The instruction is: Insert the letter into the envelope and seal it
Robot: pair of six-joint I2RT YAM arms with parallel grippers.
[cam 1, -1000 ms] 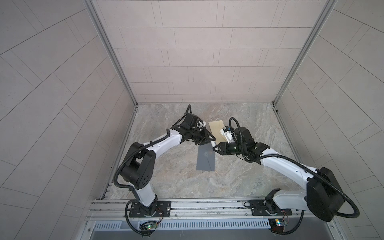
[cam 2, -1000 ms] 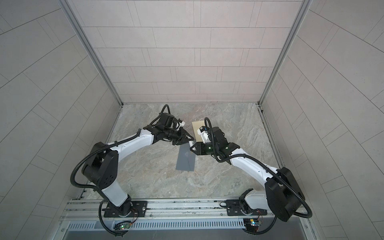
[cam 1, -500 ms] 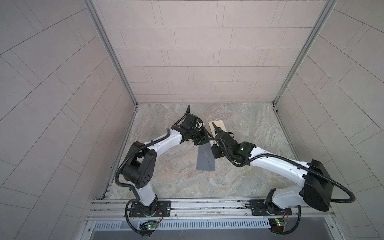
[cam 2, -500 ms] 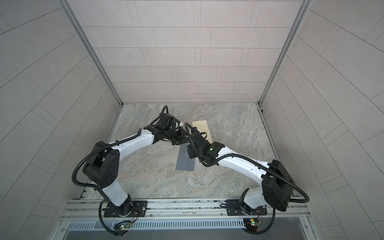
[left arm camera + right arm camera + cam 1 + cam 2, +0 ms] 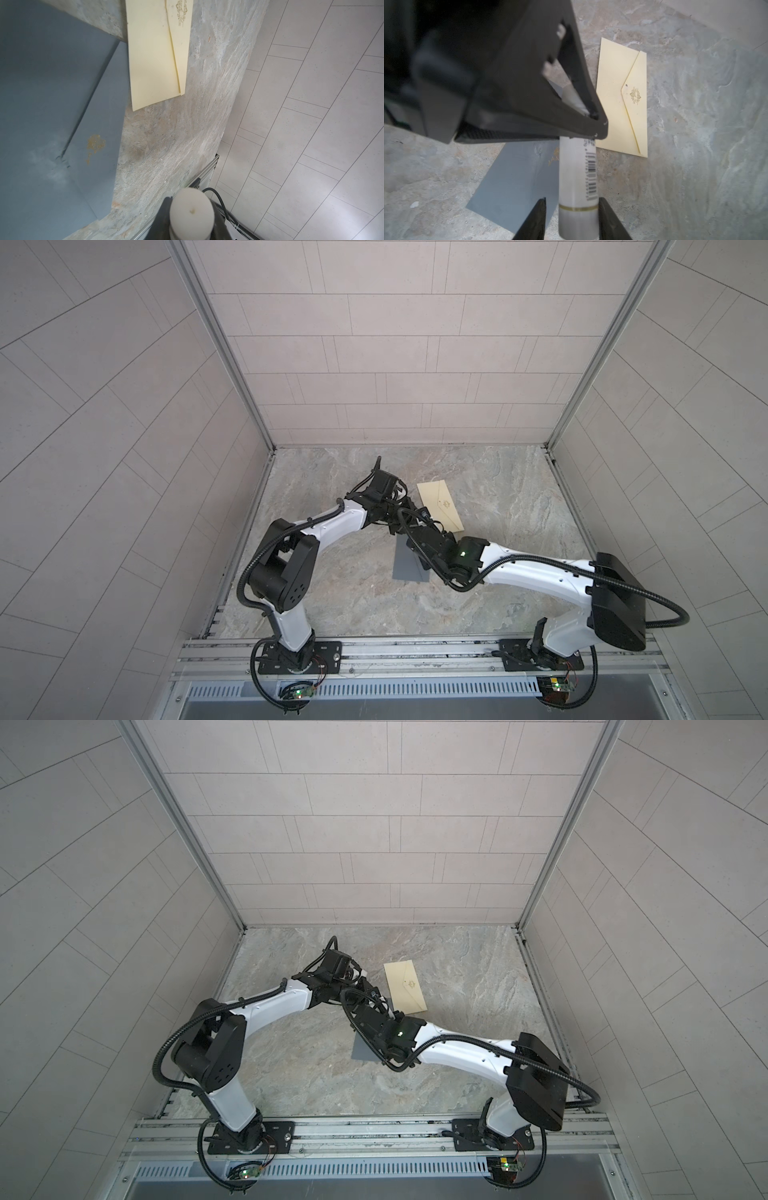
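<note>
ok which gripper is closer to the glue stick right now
Left. The left gripper is clamped on the glue stick, holding its body. The right gripper only brackets the stick's grey end: its fingers sit either side, with a gap showing on one side.

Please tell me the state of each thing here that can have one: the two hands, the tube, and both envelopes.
left hand: shut on the glue stick, gripping one end.
right hand: open, one finger on each side of the tube's other end.
glue stick: held off the surface; cap appears to be on.
cream envelope: lying flat, flap folded shut.
gray envelope: lying flat; flap state unclear.
</note>
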